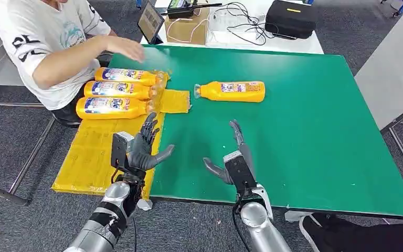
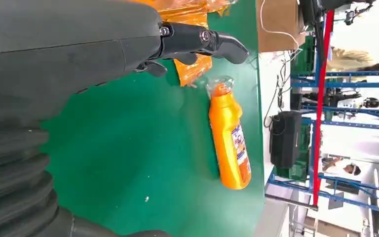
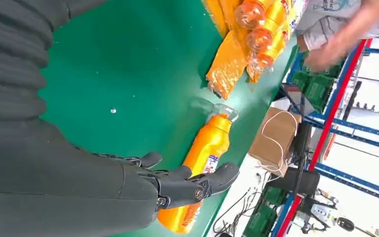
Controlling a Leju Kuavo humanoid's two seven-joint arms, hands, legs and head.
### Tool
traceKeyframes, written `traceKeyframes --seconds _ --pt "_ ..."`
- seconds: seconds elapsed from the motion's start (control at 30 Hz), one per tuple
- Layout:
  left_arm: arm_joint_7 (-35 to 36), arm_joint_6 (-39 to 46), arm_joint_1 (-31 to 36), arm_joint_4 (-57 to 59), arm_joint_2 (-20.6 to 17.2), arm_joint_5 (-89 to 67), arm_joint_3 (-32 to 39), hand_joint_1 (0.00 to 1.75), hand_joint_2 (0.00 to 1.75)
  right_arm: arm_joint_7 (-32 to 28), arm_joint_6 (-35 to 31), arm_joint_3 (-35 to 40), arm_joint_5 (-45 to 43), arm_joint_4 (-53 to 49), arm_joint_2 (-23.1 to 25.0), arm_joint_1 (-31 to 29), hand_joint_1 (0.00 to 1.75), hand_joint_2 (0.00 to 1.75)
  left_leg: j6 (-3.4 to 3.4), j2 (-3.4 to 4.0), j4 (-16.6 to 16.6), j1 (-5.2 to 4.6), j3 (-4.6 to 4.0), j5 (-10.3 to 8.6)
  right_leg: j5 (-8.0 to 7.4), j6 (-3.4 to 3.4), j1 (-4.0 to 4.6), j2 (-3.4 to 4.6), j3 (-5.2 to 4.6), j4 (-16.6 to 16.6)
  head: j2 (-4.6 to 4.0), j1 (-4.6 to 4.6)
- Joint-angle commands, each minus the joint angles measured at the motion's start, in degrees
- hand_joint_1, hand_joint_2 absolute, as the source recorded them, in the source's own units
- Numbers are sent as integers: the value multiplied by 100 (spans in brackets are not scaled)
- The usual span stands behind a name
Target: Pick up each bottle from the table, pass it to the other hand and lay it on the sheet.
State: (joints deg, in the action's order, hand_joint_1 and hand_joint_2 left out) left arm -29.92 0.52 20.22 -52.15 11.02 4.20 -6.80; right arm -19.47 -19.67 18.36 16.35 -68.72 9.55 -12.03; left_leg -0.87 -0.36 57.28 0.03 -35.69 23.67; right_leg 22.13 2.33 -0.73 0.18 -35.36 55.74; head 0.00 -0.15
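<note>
— Starting at the left: what lies on the yellow sheet (image 1: 92, 152)?

— Three orange bottles (image 1: 116, 92) lie on their sides in a row at its far end, caps toward the green table (image 1: 315, 136). A person's hand (image 1: 123, 48) hangs blurred above them.

— And the left hand (image 1: 146, 147)?

— It hovers over the seam between sheet and table, fingers spread and pointing away, thumb out to the side, holding nothing and touching nothing.

— Where is the bottle on the table?

— The lone bottle (image 1: 232, 91) lies on its side on the green, cap toward the sheet, well beyond both hands and a little to the right of the sheet's edge.

— The right hand (image 1: 234, 157)?

— Also spread and empty, above the table's near part, with the bottle lying well ahead of its fingertips.
</note>
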Motion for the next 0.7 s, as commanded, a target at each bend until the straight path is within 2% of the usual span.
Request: traceKeyframes --seconds 0.03,0.1,0.7 --pt "24 26 105 100 -67 -9 50 0 175 -3 -15 -51 -33 61 -34 -101 0 175 8 6 2 5 33 16 15 -11 7 1 32 3 0 0" --pt "28 43 92 57 -63 -21 41 0 175 -2 5 -40 -37 63 -38 -101 0 175 4 4 -3 2 12 4 4 -5 3 1 12 -3 2 0" --pt "36 55 89 64 -57 -31 30 0 175 -6 -8 -36 -40 47 -31 -99 0 175 6 4 0 3 22 10 9 -8 4 1 21 -1 0 0"
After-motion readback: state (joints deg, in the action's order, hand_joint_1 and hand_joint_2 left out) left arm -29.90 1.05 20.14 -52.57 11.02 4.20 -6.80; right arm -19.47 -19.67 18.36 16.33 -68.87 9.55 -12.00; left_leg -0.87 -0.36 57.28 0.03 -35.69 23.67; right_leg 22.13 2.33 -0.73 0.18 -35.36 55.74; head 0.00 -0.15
